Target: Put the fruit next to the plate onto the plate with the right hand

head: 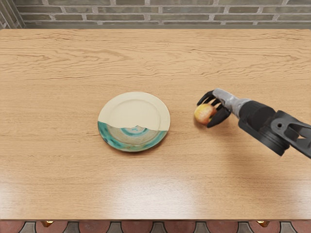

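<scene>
Several dark fingers [218, 119] of the right hand [219, 107] curl closed around the fruit [203, 114], beside the plate [133, 109].

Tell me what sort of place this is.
Likely a simulated dining or kitchen corner: a wooden table before a brick wall, with a ceramic plate on it and an apple grasped by the right hand.

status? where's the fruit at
Right hand curled around fruit, just right of plate. Fruit not on plate yet. Left arm out of view. Only bare table between fruit and plate.
</scene>
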`<action>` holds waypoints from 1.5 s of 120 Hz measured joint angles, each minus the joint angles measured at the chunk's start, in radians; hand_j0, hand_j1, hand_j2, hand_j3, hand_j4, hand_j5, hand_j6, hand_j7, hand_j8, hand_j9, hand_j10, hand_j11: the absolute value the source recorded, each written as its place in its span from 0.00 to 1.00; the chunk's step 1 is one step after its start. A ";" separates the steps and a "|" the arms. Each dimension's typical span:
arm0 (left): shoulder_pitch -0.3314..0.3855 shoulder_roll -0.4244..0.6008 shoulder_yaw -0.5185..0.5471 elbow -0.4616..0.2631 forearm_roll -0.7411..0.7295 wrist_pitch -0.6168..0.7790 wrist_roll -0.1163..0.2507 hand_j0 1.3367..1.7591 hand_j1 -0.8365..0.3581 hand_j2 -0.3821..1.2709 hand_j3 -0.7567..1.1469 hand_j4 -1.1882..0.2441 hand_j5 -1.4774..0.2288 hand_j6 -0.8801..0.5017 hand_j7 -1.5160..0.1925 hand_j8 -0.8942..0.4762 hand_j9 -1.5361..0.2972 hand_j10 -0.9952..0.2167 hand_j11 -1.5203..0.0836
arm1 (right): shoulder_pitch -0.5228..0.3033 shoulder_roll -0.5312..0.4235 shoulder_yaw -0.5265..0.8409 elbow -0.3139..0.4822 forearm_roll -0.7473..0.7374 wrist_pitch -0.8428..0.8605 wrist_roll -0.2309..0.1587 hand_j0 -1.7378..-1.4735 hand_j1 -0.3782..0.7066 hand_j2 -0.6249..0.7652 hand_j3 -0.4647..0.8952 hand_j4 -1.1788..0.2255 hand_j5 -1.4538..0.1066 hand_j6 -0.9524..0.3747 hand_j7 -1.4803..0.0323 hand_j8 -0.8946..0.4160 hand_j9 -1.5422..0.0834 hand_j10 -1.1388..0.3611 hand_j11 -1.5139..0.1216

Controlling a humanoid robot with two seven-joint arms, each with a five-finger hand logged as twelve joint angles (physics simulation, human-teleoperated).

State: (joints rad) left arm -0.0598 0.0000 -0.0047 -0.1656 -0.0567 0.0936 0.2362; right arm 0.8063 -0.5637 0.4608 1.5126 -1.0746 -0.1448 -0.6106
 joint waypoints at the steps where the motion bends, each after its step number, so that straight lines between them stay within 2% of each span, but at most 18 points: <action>1: 0.000 0.000 0.000 0.000 0.000 0.000 0.000 0.76 0.99 0.23 0.40 0.83 0.86 0.63 0.88 0.65 0.83 0.82 0.94 | 0.000 0.000 0.001 0.000 0.000 0.001 0.000 0.31 0.51 0.50 0.34 0.48 0.49 0.45 0.53 0.37 0.53 0.42 0.50; 35: 0.000 0.000 0.000 0.000 0.000 0.000 0.000 0.76 0.99 0.23 0.40 0.83 0.86 0.63 0.88 0.65 0.83 0.82 0.94 | 0.018 0.010 0.027 0.015 0.037 0.032 0.000 0.31 0.51 0.51 0.34 0.48 0.48 0.45 0.53 0.36 0.52 0.41 0.50; 130: 0.000 0.000 0.000 0.000 0.000 0.000 0.000 0.76 0.99 0.23 0.40 0.83 0.86 0.63 0.88 0.65 0.83 0.82 0.94 | 0.061 0.179 0.051 0.020 0.080 0.025 0.000 0.30 0.52 0.54 0.34 0.48 0.51 0.43 0.54 0.35 0.54 0.43 0.52; 180: 0.000 0.000 0.000 0.000 0.000 0.000 0.000 0.76 0.99 0.23 0.40 0.83 0.86 0.63 0.88 0.65 0.83 0.82 0.94 | 0.023 0.269 0.048 0.019 0.079 -0.124 0.000 0.30 0.51 0.50 0.34 0.50 0.53 0.43 0.57 0.35 0.56 0.44 0.54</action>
State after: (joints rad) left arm -0.0598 0.0000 -0.0047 -0.1654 -0.0568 0.0936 0.2362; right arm 0.8295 -0.2947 0.5089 1.5314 -0.9960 -0.2689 -0.6109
